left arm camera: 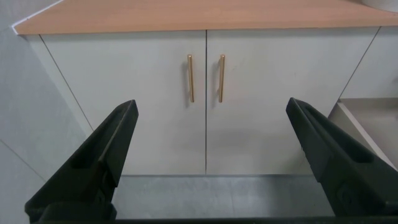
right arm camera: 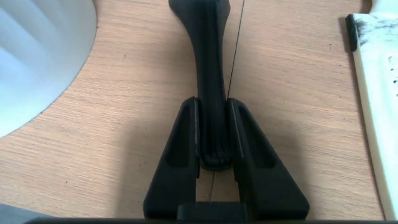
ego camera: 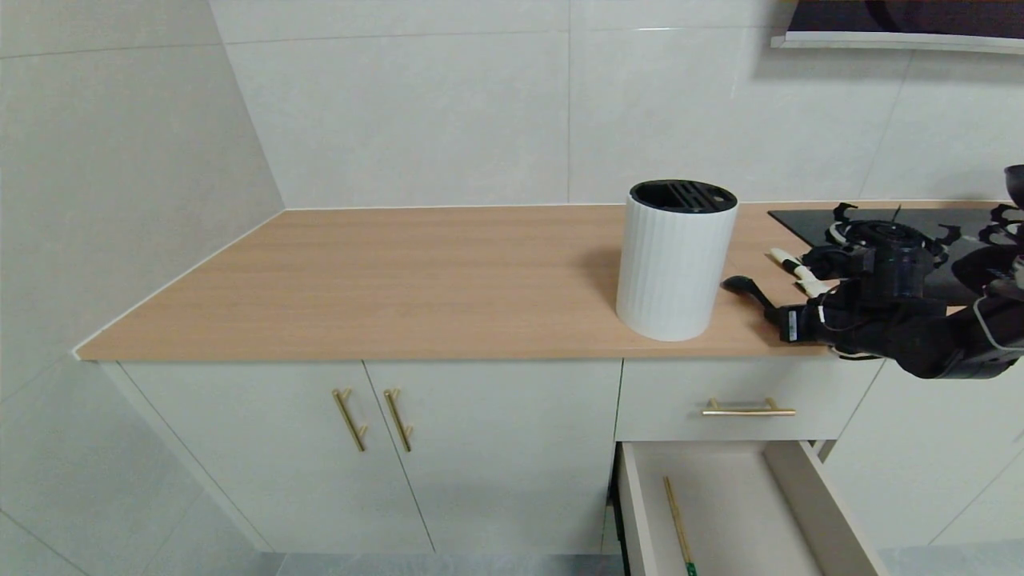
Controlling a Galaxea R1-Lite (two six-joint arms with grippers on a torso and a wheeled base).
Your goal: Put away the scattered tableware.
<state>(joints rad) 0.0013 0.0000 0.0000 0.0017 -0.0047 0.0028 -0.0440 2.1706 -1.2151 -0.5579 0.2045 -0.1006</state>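
Observation:
A black spoon [ego camera: 740, 286] lies on the wooden counter [ego camera: 400, 280], just right of a white ribbed holder [ego camera: 676, 272] with a black slotted top. My right gripper [ego camera: 780, 316] is low over the counter's front edge, shut on the end of the spoon's handle [right arm camera: 208, 74]; both fingers [right arm camera: 180, 149] press against it. A white-handled utensil [ego camera: 796, 270] with a black band lies just beyond on the counter [right arm camera: 379, 112]. My left gripper [left arm camera: 211, 112] hangs open and holds nothing, low in front of the cabinet doors [left arm camera: 261, 112].
A drawer [ego camera: 744, 496] stands pulled out below the counter, with a pair of chopsticks [ego camera: 678, 524] inside. A black gas hob [ego camera: 888, 232] sits at the counter's right end. Tiled walls close off the back and left.

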